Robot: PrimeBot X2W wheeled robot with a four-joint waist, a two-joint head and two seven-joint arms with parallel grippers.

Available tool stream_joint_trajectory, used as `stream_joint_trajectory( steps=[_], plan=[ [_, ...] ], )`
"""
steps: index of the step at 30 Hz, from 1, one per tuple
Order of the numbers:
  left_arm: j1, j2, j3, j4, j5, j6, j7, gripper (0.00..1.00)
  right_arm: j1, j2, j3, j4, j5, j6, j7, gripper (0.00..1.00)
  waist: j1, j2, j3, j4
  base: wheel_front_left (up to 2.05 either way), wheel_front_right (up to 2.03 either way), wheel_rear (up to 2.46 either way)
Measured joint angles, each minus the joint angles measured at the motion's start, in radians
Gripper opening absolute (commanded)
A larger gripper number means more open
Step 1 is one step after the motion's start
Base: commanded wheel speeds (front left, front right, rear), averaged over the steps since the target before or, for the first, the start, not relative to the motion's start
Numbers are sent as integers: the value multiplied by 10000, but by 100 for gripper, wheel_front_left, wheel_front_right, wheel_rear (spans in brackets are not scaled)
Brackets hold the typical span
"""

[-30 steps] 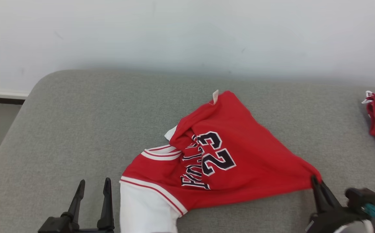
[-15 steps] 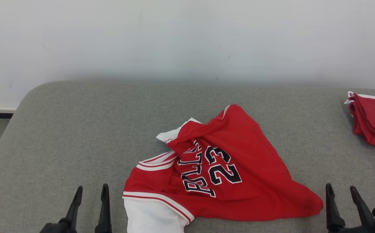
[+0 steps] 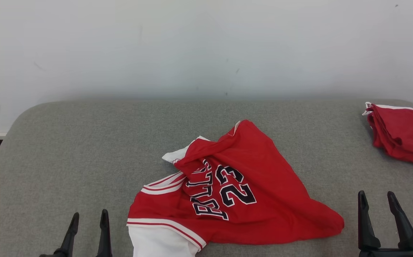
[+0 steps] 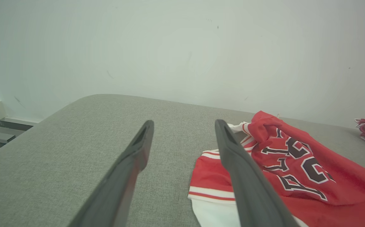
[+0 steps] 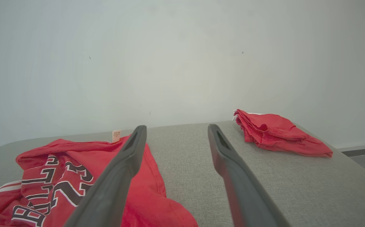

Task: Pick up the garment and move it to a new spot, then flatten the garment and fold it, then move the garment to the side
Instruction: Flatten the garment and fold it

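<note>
Head view — garment rumpled; apparently unheld

Soft, even, bright light; sharp frames, faint shadows.

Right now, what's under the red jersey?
The red jersey lies crumpled on the grey cushion, with white fabric poking out beneath its near-left edge. Anything under the bunched folds is covered.

The right end effector has released the jersey at its corner and drawn clear.
</note>
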Motion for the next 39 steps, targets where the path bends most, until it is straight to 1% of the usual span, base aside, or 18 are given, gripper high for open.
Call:
stream_joint_trajectory(
  steps=[6, 15, 26, 31, 36, 39],
  plan=[
    [139, 46, 138, -44, 69, 0, 0, 100, 319, 219, 255, -105, 21, 0, -186, 100, 0, 0, 32, -177, 0, 0, 0],
    [286, 165, 322, -75, 163, 2, 0, 100, 350, 330, 493, 499, 92, 0, -441, 100, 0, 0, 106, -404, 0, 0, 0],
    [378, 207, 311, -52, 203, 0, 0, 100, 227, 276, 470, 905, 15, 0, -545, 100, 0, 0, 164, -339, 0, 0, 0],
    [361, 330, 19, 198, 209, -42, 44, 100, 66, 90, 493, 1195, 46, 0, -523, 100, 0, 0, 232, -237, 0, 0, 0],
    [359, 468, -667, 951, 199, -86, 180, 100, -295, -307, 552, 2008, 130, 0, -453, 100, 0, 0, 353, -187, 0, 0, 0],
    [359, 479, -897, 1325, 127, -90, 178, 100, -464, -424, 612, 2370, 132, 0, -453, 100, 0, 0, 415, -175, 0, 0, 0]
  ],
)
